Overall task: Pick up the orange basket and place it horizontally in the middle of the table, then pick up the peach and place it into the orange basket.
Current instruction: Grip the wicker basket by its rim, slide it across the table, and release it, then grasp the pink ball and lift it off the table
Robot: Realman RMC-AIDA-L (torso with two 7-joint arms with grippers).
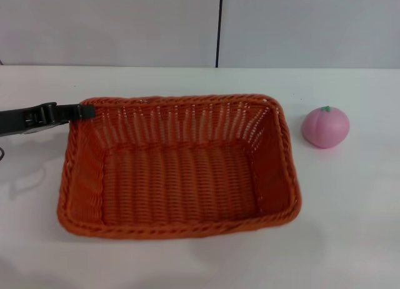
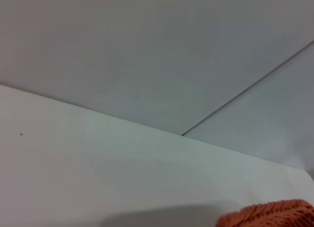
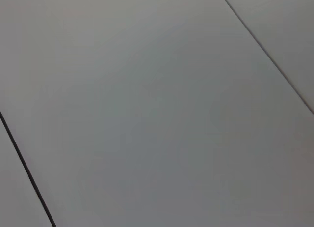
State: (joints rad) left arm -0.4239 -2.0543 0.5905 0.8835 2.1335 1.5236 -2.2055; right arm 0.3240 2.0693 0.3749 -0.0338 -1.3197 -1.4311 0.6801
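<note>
The orange basket (image 1: 178, 167) lies lengthwise across the middle of the white table (image 1: 350, 207), open side up and with nothing in it. To its right, apart from the rim, sits the pink peach (image 1: 325, 126) with its green stem on top. My left gripper (image 1: 81, 111) reaches in from the left edge and its tip is at the basket's far left corner; whether it grips the rim does not show. A bit of the basket rim (image 2: 274, 214) shows in the left wrist view. The right gripper is out of view.
A pale wall (image 1: 125, 26) with a dark vertical seam (image 1: 219, 26) stands behind the table's far edge. The right wrist view shows only grey wall panels (image 3: 157, 109) with dark seams.
</note>
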